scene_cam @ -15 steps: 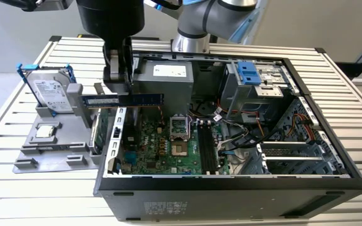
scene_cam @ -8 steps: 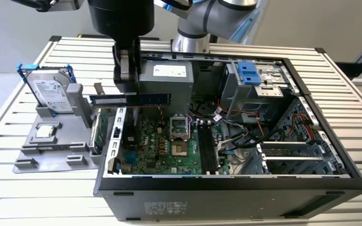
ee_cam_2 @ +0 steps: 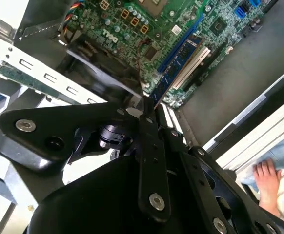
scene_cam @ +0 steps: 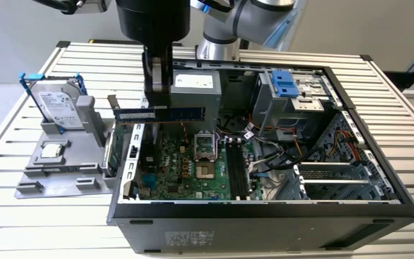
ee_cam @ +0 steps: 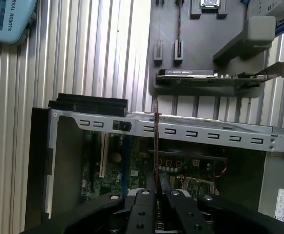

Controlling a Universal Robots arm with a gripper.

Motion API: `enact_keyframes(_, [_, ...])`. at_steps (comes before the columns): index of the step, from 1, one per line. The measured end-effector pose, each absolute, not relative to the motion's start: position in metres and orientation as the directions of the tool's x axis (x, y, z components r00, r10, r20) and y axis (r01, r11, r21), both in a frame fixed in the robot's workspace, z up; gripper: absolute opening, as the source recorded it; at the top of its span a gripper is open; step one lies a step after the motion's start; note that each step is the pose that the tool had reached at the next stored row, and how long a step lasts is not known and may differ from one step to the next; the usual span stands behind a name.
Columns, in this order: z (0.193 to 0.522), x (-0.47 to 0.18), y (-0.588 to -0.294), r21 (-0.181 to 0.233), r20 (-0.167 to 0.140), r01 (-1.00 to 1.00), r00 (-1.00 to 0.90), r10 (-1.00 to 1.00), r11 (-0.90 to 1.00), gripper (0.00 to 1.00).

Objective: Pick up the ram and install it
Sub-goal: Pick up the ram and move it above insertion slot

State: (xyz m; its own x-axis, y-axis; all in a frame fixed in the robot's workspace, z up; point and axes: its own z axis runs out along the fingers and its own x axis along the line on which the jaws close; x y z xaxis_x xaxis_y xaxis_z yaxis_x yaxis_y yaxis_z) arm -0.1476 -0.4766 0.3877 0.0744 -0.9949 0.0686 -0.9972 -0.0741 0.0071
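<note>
Exterior view: gripper clamped on the ram. The stick is level and hangs over the open PC case, above the motherboard near the exterior view's left. The DIMM slots lie apart, toward the right.

Second wrist view: ram sticks out past the fingertips over the board.

First wrist view: ram edge-on, gripped low.

To seat it well, I'd judge: keep it square w/ the slot, match the notch, press straight down w/o twist.

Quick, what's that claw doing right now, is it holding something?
End effector: closed, holding the ram stick above the open computer case.
</note>
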Motion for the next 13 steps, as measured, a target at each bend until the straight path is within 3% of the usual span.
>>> enact_keyframes(13, [0.388, -0.129, -0.476, 0.007, 0.069, -0.999, 0.036, -0.997, -0.036, 0.00])
